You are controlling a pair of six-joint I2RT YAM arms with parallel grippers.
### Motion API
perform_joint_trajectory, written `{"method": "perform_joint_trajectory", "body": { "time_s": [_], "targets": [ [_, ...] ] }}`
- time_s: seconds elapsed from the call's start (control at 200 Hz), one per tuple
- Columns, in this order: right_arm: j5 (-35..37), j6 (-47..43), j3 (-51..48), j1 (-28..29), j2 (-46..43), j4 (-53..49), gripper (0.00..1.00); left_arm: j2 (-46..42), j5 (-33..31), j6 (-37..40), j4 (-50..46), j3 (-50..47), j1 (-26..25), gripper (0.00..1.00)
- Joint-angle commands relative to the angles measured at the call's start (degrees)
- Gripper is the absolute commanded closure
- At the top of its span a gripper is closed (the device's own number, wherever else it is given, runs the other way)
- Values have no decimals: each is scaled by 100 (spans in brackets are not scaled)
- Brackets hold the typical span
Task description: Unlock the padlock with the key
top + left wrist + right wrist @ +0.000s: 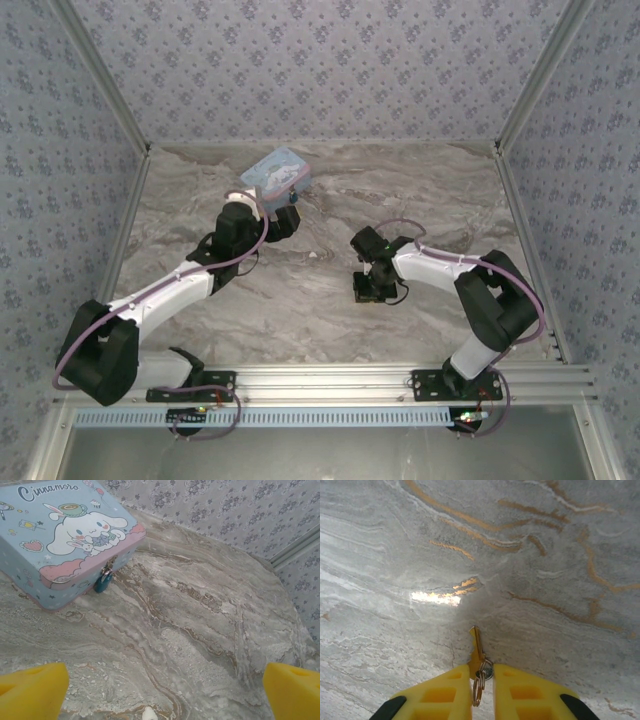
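The surface (545,555) looks like polished veined stone, smooth, with a glossy glare patch. The key (476,647) is brassy metal on a silvery wire ring (478,689). The right end effector (482,677) has matt yellow plastic fingers (445,692). The padlock (103,582) is glossy teal with a metal shackle; the box (60,530) is smooth printed tin.

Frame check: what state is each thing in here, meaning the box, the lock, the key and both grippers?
tin box: lid closed, padlock hanging at its front.
padlock: looks shut, no key in it.
key: between the right fingers, not yet pinched, blade pointing forward.
left gripper: open, empty.
right gripper: closing on the key.
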Motion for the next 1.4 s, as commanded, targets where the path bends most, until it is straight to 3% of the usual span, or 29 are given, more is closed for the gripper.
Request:
{"method": "perform_joint_trajectory", "body": {
  "time_s": [0.0, 0.28, 0.76, 0.914, 1.149, 1.399],
  "targets": [
    [196, 22, -77, 78, 266, -35, 86, -193, -99, 133, -70, 201, -35, 1],
    [276, -6, -183, 66, -22, 122, 100, -367, -150, 152, -159, 197, -23, 1],
    [-429, 672, -1108, -454, -1471, 2164, 100, -577, 301, -377, -177, 292, -24, 1],
    [-686, 1119, -1433, -733, -1958, 3270, 100, -414, 695, -682, -77, 446, -35, 1],
    [-97, 1171, -1474, -761, -2692, 4385, 100, 82, 1518, -944, 363, 784, -192, 8],
    [266, 729, -1237, -721, -3163, 4493, 100, 710, 2209, -706, 553, 1418, -708, 18]
  ]
}}
